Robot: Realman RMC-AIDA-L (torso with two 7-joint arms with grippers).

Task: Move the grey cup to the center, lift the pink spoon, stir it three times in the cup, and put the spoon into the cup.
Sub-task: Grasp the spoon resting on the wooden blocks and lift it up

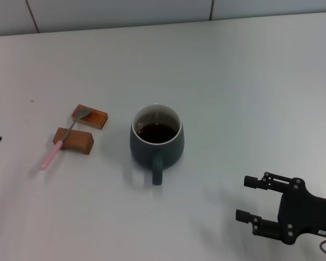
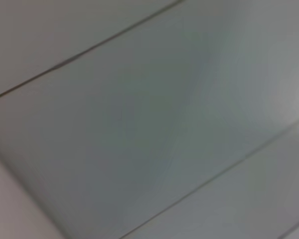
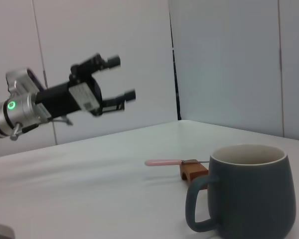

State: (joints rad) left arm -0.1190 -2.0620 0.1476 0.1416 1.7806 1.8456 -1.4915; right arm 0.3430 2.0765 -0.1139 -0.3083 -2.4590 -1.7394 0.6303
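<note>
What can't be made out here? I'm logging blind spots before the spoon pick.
- Left gripper: head view's left edge cuts it off.
- Pink spoon: right wrist view shows only its handle; the grey cup hides the bowl.
- Left wrist view: blurred wall only.

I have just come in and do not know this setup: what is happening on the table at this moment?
Nothing is held right now. The grey cup, with dark liquid inside, stands on the white table, its handle toward the robot. The pink spoon lies across two wooden blocks on the cup's left, untouched. The right gripper is open and empty, near the robot and to the right of the cup. The left gripper, seen from the right wrist view, hangs open in the air above the table.
</note>
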